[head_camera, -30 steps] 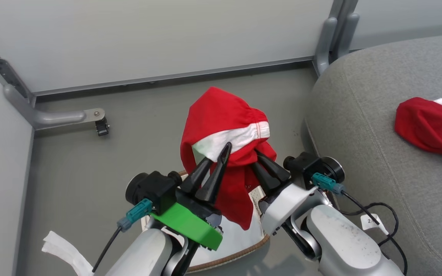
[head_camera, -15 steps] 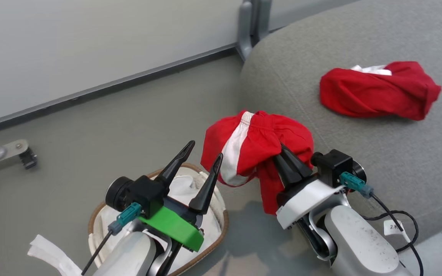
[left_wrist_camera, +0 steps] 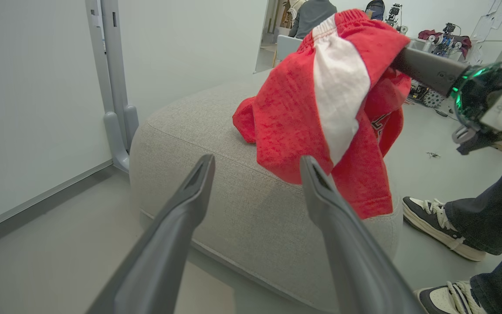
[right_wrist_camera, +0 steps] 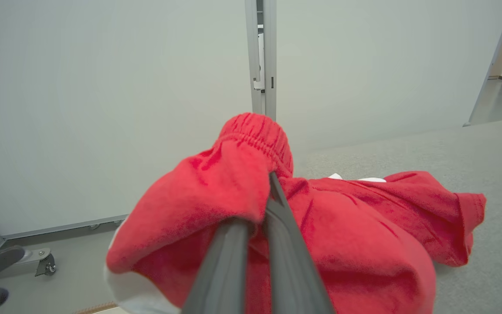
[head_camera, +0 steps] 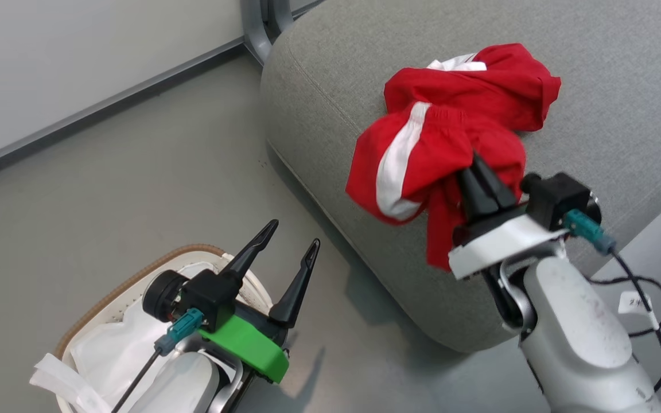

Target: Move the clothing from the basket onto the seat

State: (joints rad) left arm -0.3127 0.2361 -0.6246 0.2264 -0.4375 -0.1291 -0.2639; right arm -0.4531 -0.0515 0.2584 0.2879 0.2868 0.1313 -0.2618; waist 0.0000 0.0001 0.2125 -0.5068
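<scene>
Clothing point(head_camera: 416, 155) hangs pinched in right end effector point(head_camera: 474, 165) over seat point(head_camera: 330, 115).

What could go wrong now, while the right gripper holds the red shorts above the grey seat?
The red shorts hang near the seat's edge; released here by the right gripper, they may slide to the floor.
Set further in, they may pile on the other red garment.
</scene>
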